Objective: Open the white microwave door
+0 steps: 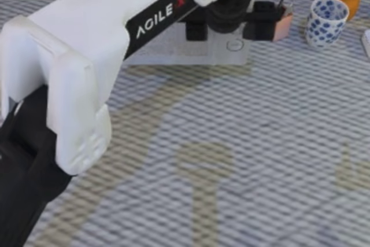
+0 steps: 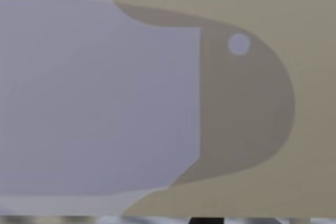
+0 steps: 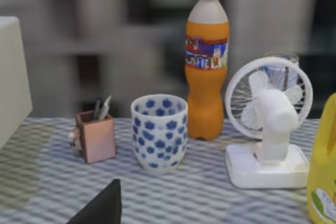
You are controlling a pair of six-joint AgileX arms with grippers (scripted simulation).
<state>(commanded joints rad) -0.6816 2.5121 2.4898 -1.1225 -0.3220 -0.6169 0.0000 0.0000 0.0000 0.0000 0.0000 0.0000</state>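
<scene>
- Top view: the left arm (image 1: 87, 56) is reaching across the frame toward the far edge of the table (image 1: 260, 143) and covering most of the microwave (image 1: 191, 50), which is sitting at far centre. Only a pale front strip with a small ring mark is showing below the arm. The door cannot be told apart from here.
- The left gripper (image 1: 231, 24) is sitting over the microwave; whether its jaws are open or closed cannot be told.
- A patterned cup (image 1: 325, 21) and a pink pen holder (image 1: 281, 24) are standing just right of the microwave.
- Left wrist view: a flat pale panel and a beige surface are filling the frame; no fingers are showing.
- Right wrist view: cup, pen holder, orange bottle (image 3: 208, 61) and small fan (image 3: 268, 124). A dark tip of the right gripper's jaws is showing at the bottom edge.
- Risk: pulling off-handle could be dragging the whole microwave, or sweeping into the pen holder.
</scene>
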